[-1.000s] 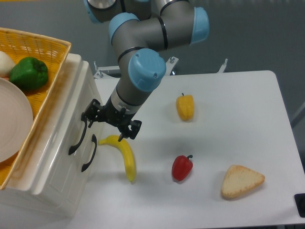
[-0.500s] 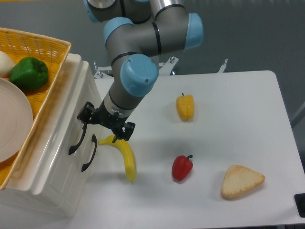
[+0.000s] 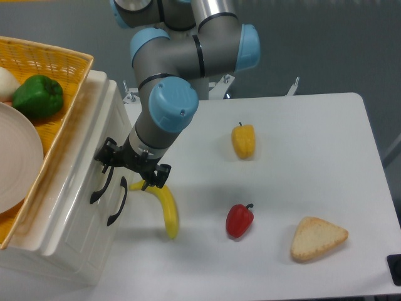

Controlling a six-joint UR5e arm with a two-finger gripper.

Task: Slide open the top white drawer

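Gripper (image 3: 130,169) shifting left since the earlier frame, now reaching the top drawer's (image 3: 84,160) black handle (image 3: 102,182).

Fingers spreading open, one beside the handle's upper end, the other over the banana's (image 3: 163,207) far tip; nothing gripped. Top drawer sitting closed in the white cabinet (image 3: 62,238) at left, under the basket (image 3: 59,66) holding a green pepper (image 3: 37,96). Lower handle (image 3: 117,200) lying just right.

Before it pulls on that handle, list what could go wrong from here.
1. The gripper sits at the upper end of the top white drawer's curved black handle, so it could slip off.
2. The lower drawer's black handle is close beside, risking a wrong grab.
3. The yellow banana lies just below the gripper and could get knocked.
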